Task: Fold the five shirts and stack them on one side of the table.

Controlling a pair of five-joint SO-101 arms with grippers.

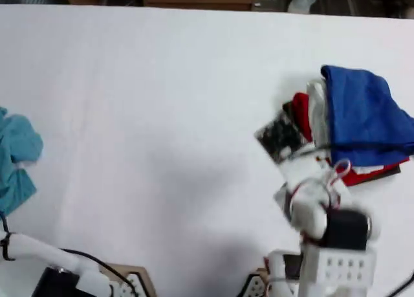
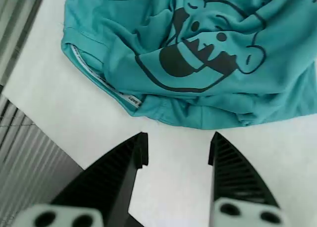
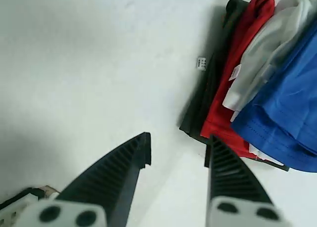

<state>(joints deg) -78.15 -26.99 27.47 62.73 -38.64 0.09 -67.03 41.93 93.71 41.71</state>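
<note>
while four shirts sat folded in a stack (image 1: 362, 125) at the table's (image 1: 162, 116) right side, blue on top, the teal shirt (image 2: 188, 64) lay crumpled at the left edge, judged the last to fold. left gripper (image 2: 176, 148) hung near it, fingers apart, empty; right gripper (image 3: 176, 148) likewise beside the stack.

Crumpled teal cloth shirt (image 1: 16, 161) lies at the white flat table's (image 1: 162, 103) nine o'clock edge; at three o'clock, a blue cloth shirt (image 1: 365, 112) tops a stack of folded shirts (image 1: 309, 116).
</note>
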